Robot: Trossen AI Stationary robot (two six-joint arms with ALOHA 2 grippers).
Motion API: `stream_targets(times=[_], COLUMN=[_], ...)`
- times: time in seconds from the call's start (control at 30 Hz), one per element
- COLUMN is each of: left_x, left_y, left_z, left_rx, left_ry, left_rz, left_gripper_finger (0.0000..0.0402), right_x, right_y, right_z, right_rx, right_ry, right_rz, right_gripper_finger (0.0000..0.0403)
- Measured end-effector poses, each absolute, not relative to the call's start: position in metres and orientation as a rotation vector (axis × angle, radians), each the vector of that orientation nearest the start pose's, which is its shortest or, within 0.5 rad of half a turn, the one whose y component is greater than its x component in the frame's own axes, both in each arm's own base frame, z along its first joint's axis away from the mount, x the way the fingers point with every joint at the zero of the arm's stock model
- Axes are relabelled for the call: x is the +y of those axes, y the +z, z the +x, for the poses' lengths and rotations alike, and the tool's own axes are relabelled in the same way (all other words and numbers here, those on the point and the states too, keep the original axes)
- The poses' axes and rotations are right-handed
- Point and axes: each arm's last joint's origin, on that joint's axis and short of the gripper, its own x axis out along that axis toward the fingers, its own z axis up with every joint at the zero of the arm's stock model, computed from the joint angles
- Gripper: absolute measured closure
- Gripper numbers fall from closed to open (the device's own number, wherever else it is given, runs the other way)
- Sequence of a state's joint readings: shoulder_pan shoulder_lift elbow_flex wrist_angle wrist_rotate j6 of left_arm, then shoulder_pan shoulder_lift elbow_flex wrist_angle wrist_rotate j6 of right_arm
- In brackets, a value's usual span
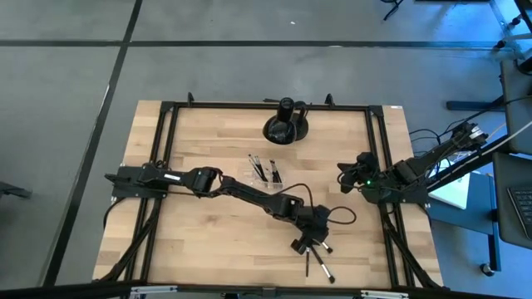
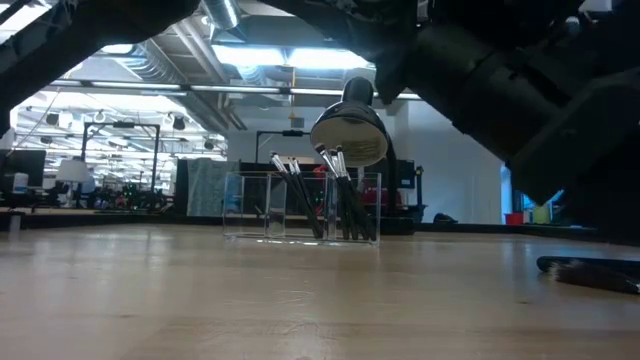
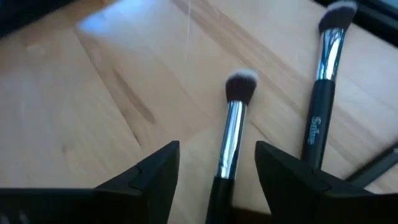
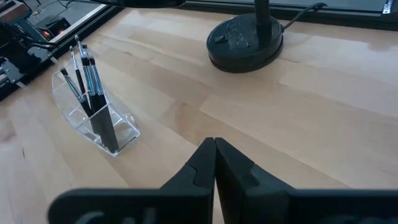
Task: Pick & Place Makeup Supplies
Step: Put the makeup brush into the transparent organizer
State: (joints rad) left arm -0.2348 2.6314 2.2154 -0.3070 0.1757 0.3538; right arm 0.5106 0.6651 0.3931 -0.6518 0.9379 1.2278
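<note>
A makeup brush (image 3: pixel 235 118) with a silver ferrule and a fluffy dark tip lies flat on the wood. My left gripper (image 3: pixel 217 146) is open, with one finger on each side of the brush's handle, apart from it. A second brush (image 3: pixel 323 81) lies beside it, and a third handle (image 3: pixel 373 168) shows at the edge. From above, my left gripper (image 1: pixel 306 247) is near the table's near edge, over the loose brushes (image 1: pixel 320 266). The clear organiser (image 1: pixel 266 174) holds several upright brushes (image 4: pixel 84 81). My right gripper (image 4: pixel 215 144) is shut and waits at the table's right side (image 1: pixel 343 176).
A black desk lamp (image 1: pixel 285 124) stands near the far edge, its base (image 4: pixel 245 40) on the wood. The black frame rails (image 1: pixel 378 149) run along the table's sides. Bare wood lies between the organiser (image 2: pixel 300 205) and the loose brushes (image 2: pixel 590 272).
</note>
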Motion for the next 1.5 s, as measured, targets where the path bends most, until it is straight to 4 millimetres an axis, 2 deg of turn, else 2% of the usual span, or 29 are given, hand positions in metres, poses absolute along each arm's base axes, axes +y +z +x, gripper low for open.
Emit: stream_targets(times=[0.2,0.63,0.83,0.9,1.1,1.3,1.4,1.5], left_x=[-0.138,-0.138,-0.135,-0.132,-0.123,-0.094,-0.08,-0.072], left_y=[0.117,0.116,0.12,0.129,0.173,0.211,0.217,0.217], left_z=[0.554,0.554,0.554,0.554,0.55,0.536,0.528,0.522], left_rx=[0.668,0.669,0.68,0.672,0.647,0.735,0.821,0.895], left_ry=[-0.518,-0.512,-0.45,-0.403,-0.273,-0.198,-0.174,-0.127], left_rz=[0.356,0.397,0.37,0.386,0.409,0.325,0.296,0.292], left_gripper_finger=[0.0231,0.0339,0.0352,0.0346,0.0342,0.0346,0.0346,0.0346], right_x=[0.036,0.036,0.036,0.036,0.034,0.037,0.044,0.052], right_y=[0.191,0.191,0.191,0.191,0.194,0.206,0.218,0.234], right_z=[0.112,0.112,0.112,0.112,0.112,0.119,0.125,0.134], right_rx=[0.34,0.34,0.355,0.356,0.261,0.106,0.077,0.066], right_ry=[-0.723,-0.724,-0.711,-0.711,-0.776,-0.815,-0.752,-0.59], right_rz=[0.545,0.519,0.493,0.492,0.435,0.352,0.292,0.243], right_gripper_finger=[0.0393,0.0393,0.0393,0.0393,0.0393,0.0387,0.0369,0.0339])
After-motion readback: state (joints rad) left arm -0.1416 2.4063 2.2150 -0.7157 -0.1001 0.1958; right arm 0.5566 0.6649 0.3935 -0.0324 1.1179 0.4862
